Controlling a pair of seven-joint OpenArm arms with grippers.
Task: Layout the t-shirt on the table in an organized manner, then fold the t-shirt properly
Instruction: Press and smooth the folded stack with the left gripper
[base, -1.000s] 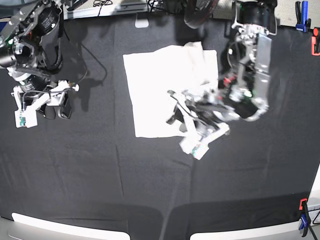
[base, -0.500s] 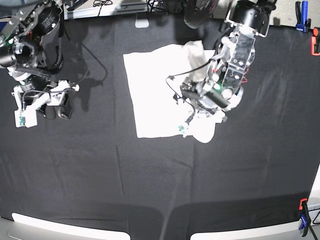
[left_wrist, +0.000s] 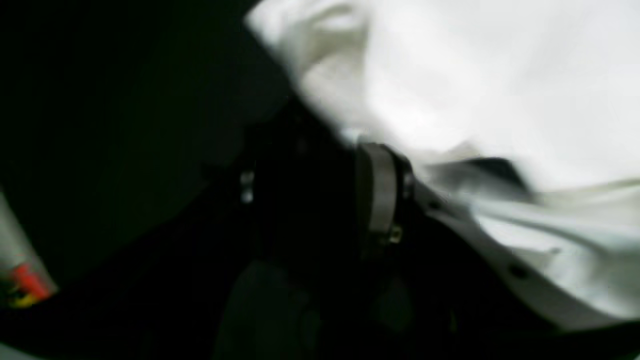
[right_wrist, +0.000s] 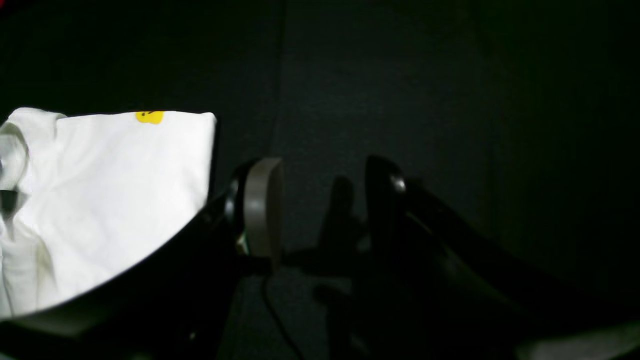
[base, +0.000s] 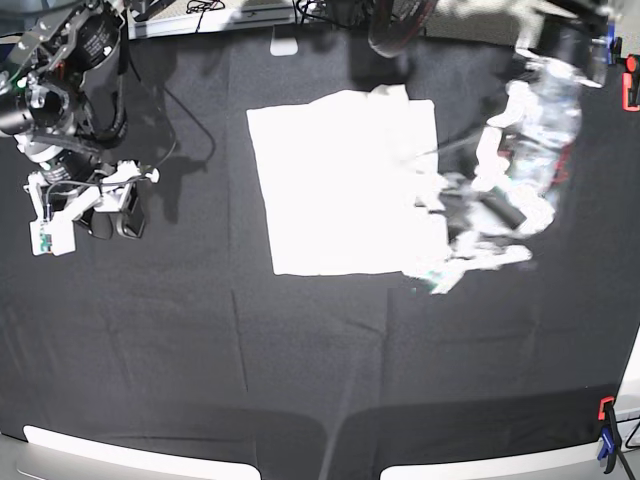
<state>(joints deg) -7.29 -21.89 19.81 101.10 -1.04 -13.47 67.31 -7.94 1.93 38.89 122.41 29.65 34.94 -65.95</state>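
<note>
T-shirt (base: 340, 185) cloth looks soft, thin and light, so I think it bends and bunches up easily and will slide a bit on the table (base: 300, 380) when pulled. Next to it, the left claw (base: 470, 255) is at the shirt's right edge in the base view, but it is all smeared with blur there. In the left wrist view one grey finger pad (left_wrist: 376, 190) sits right against white cloth, yet I cannot tell if the claw is clamped on the shirt or just near it. The right claw (right_wrist: 320, 210) is far off at the other side of the table, its two fingers apart with only black table between them, holding nothing. The shirt lies near the middle top of the table as a mostly flat white rectangle, with a lumpy, raised bit at its upper right corner. A good place to grab, I think, is a corner or an edge, pinching just the layers that should move. The print is almost all hidden; only a small yellow spot (right_wrist: 149, 117) shows at one edge in the right wrist view. Sleeves and collar are hard to pick out because the white is so bright.
</note>
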